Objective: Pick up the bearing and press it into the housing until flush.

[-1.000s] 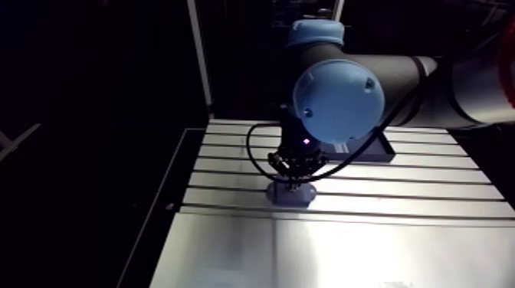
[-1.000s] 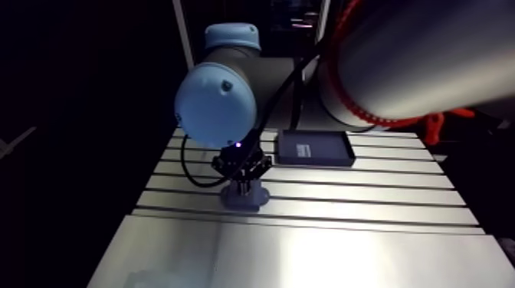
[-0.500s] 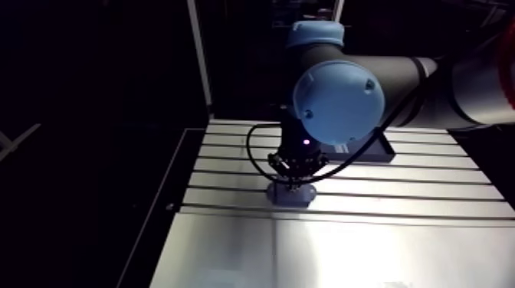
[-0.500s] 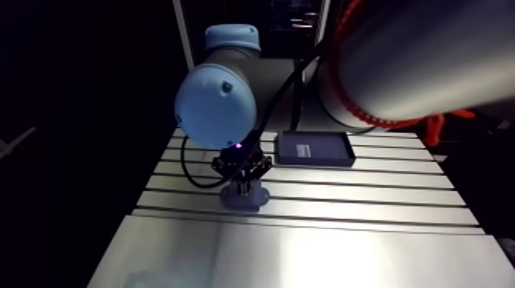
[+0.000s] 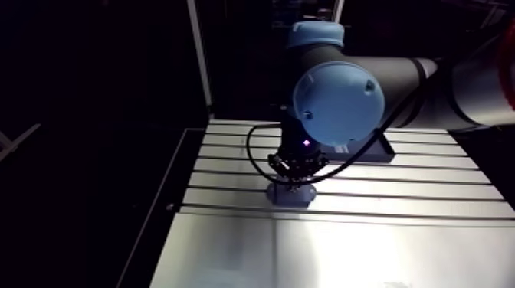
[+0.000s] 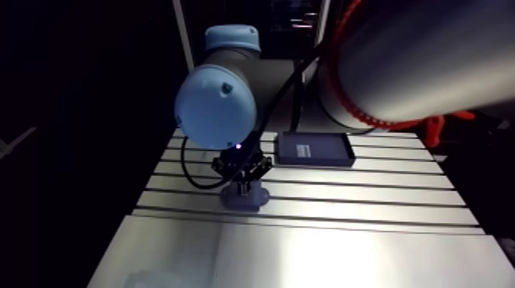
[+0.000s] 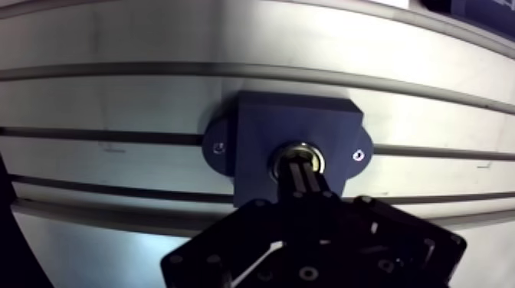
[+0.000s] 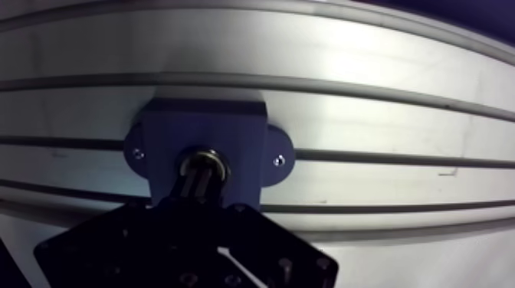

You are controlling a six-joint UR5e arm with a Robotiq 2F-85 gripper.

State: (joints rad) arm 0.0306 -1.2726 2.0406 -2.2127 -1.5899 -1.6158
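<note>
So the housing (image 7: 299,115) sits flat on the table (image 7: 115,92), with a screw in each ear at 9 and 3 o'clock of the bore, which I'd guess is there so it can't slide under a push. The bearing (image 7: 278,155) is already down in that bore, and only its shiny rim shows around the fingertips. The pincer (image 7: 300,165) has its fingers squeezed together with nothing gripped between them, tips resting on the bearing's middle like a ram. Can't tell if it's flush yet. A dark tray (image 6: 314,149) sits around 2 o'clock from the housing.
</note>
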